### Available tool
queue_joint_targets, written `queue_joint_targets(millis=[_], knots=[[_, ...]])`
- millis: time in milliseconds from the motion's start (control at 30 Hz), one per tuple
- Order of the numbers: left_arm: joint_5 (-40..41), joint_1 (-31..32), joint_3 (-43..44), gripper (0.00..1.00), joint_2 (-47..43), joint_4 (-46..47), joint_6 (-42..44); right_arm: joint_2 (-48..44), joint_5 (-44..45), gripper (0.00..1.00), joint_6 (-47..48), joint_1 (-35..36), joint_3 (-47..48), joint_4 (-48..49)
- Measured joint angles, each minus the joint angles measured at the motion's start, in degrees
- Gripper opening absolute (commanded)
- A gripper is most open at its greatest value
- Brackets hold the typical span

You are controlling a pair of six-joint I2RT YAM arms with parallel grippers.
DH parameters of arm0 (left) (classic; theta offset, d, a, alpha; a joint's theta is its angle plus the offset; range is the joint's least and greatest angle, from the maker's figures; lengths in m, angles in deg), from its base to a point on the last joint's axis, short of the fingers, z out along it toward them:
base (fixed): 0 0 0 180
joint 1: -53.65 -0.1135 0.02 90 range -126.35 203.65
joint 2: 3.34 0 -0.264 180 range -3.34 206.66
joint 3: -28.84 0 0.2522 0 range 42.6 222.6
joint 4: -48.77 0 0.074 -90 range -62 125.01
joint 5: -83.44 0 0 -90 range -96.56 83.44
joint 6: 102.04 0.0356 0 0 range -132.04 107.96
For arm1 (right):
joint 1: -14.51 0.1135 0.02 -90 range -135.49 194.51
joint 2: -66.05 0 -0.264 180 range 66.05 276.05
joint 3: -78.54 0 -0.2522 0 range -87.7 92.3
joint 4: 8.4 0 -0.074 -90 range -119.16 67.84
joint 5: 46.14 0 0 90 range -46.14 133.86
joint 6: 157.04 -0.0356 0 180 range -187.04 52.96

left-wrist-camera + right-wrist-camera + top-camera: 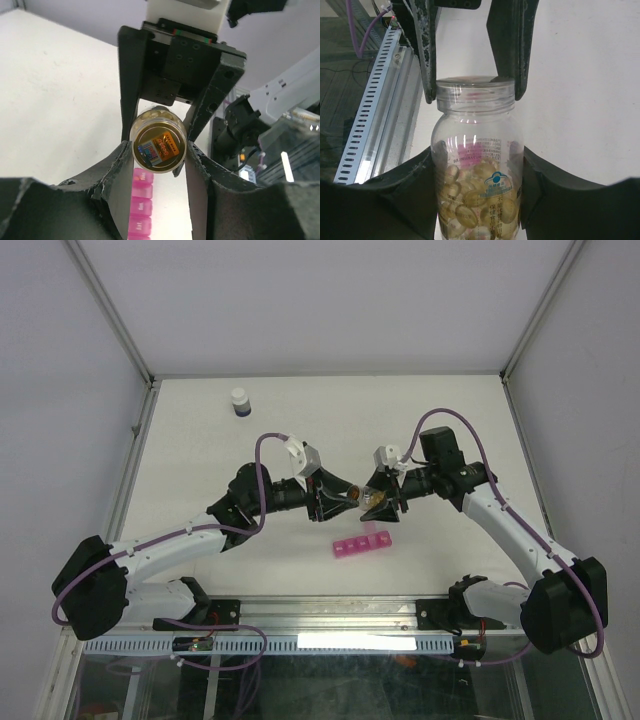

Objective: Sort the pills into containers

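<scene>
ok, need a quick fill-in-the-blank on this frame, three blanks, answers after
1. The right end effector grips a clear bottle of ___ capsules.
2. The left end effector is clamped on that bottle's ___.
3. The compartmented pill box is ___.
Missing words: yellow; lid; pink.

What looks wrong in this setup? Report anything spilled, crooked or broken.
Nothing stands out. The pill bottle is held on its side between the left gripper and the right gripper, close to the pink pill box. Nothing visible has spilled.
</scene>
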Motion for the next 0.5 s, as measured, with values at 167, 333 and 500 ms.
queue_joint_targets(millis=[167, 333, 500], knots=[[9.66, 1.90, 0.00, 0.00, -1.62, -3.63, -12.59, 0.55, 1.27, 0.00, -3.87, -0.02, 0.00, 2.32], [16.83, 3.72, 0.55, 0.49, -2.73, -7.72, -20.81, 1.07, 1.29, 0.00, -5.73, 0.07, 0.00, 2.97], [17.73, 4.17, 1.44, 0.90, -2.82, -8.92, -22.12, 1.07, 1.33, 0.00, -6.34, 0.07, 0.00, 3.58]])
